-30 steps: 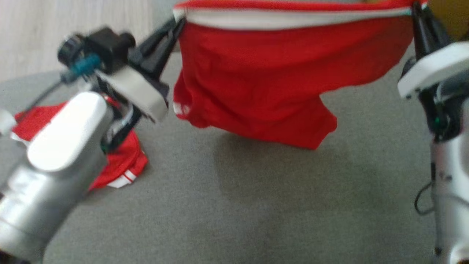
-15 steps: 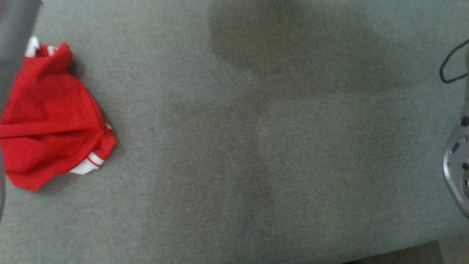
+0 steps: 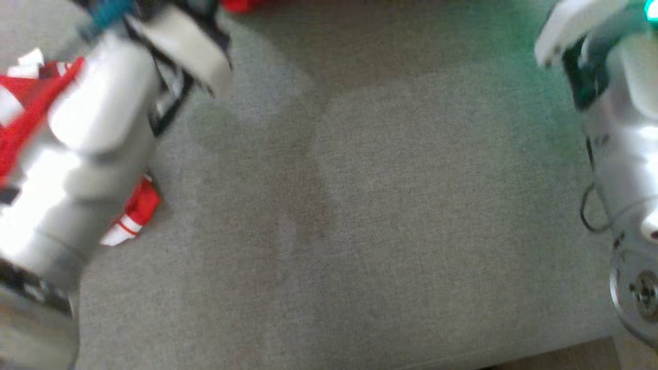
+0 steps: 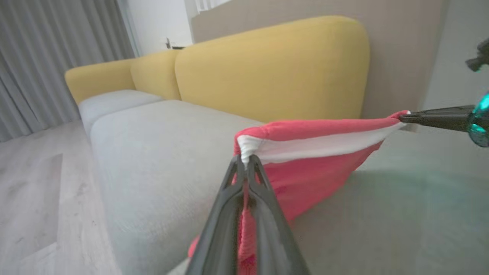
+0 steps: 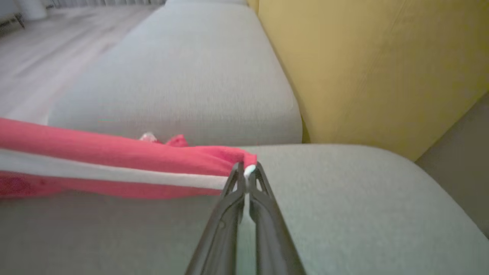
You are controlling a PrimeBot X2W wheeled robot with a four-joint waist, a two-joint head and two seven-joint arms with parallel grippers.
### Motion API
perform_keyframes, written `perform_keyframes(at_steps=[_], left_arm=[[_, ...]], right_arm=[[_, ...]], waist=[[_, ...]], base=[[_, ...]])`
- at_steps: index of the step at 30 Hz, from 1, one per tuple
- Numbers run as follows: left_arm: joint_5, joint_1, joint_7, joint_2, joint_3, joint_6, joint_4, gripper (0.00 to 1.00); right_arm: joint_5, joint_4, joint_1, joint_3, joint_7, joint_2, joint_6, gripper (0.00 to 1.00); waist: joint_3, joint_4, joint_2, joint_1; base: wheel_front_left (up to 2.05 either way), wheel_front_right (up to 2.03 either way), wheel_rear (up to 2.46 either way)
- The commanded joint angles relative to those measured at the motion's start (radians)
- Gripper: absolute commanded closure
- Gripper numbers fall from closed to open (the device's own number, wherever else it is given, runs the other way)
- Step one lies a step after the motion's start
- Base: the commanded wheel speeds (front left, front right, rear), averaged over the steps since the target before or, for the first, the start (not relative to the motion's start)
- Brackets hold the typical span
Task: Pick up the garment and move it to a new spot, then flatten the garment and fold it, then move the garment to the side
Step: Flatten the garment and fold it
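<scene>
The garment (image 4: 313, 168) is red with a white waistband and hangs stretched between both grippers above the grey sofa seat (image 4: 160, 160). In the left wrist view my left gripper (image 4: 246, 162) is shut on one end of the waistband, and the right gripper (image 4: 405, 117) pinches the other end at the far right. In the right wrist view my right gripper (image 5: 246, 170) is shut on the band's corner, and the garment (image 5: 114, 164) runs off to the left. The head view is blurred, with a red sliver of garment (image 3: 241, 5) at the top edge between my forearms.
A second red and white garment (image 3: 139, 205) lies crumpled on the seat at the left, partly behind my left forearm (image 3: 97, 128). My right forearm (image 3: 617, 103) stands at the right. Yellow back cushions (image 4: 275, 68) rise behind the seat. Wooden floor (image 4: 30, 191) lies beyond its edge.
The head camera has swung down and partly back up, so the whole picture shifted. The held garment now shows as a sliver at the top edge. Both grippers stay shut.
</scene>
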Motion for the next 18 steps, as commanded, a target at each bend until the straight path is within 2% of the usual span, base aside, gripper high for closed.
perform_keyframes(at_steps=[1, 9, 18], left_arm=[[-0.015, -0.008, -0.007, 0.042, 0.016, 0.002, -0.047, 1.0], [-0.018, 0.285, -0.008, 0.068, -0.024, 0.002, -0.15, 1.0], [0.022, 0.519, -0.008, 0.032, -0.023, 0.055, -0.235, 1.0]], right_arm=[[0.009, -0.004, 0.009, 0.035, 0.012, -0.02, -0.001, 1.0], [0.121, 0.081, 0.157, 0.188, 0.086, -0.083, -0.001, 1.0], [0.309, 0.027, 0.344, 0.337, 0.177, -0.181, -0.001, 1.0]], waist=[[-0.031, 0.011, 0.0, -0.0001], [-0.151, 0.017, 0.0, -0.0001], [-0.283, 0.026, 0.0, -0.0001]], base=[[0.0, 0.0, 0.0], [0.0, 0.0, 0.0], [0.0, 0.0, 0.0]])
